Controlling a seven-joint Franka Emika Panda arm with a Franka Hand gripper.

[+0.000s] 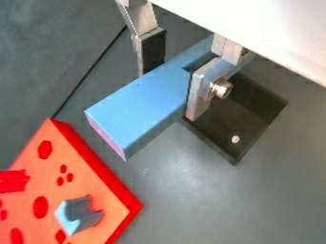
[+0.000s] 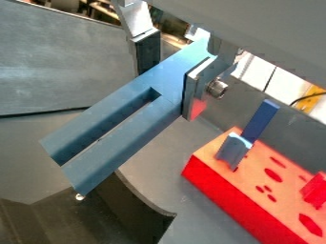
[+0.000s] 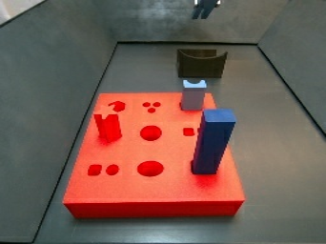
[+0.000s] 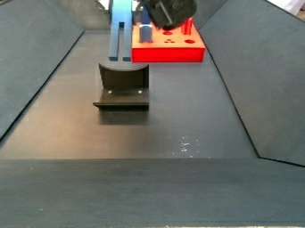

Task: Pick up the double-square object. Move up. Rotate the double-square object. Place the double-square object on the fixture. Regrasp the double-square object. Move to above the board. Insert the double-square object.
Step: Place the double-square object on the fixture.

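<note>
My pincer (image 1: 178,71) clamps the double-square object (image 1: 143,107), raised above the fixture (image 4: 123,85). Placing, regrasping and inserting remain; the board (image 3: 152,195) lies at one to two o'clock beyond the fixture in a side view.

Double-square object (image 2: 121,124): slim blue bar w/ long slot, clamped in pincer (image 2: 173,71), upright above fixture (image 4: 123,83), a dark notched block. Red board (image 3: 152,143) w/ cut holes, beyond.
</note>
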